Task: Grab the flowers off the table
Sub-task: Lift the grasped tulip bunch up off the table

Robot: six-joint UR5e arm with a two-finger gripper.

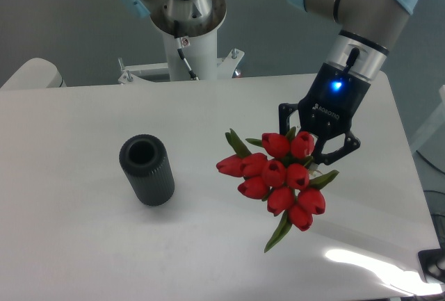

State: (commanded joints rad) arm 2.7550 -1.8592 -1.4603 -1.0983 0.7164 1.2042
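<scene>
The flowers (pixel 278 179), a bunch of red tulips with green leaves, hang in the air above the right half of the white table (pixel 83 245). My gripper (pixel 316 153) is shut on their stems, which are hidden behind the blooms. The blooms point toward the camera and down-left, with one green leaf trailing below them.
A dark ribbed cylinder (pixel 146 169) stands upright with its open top showing on the left part of the table. The arm's white base column (pixel 186 44) rises behind the far edge. A bright glare patch (pixel 368 263) lies near the front right corner.
</scene>
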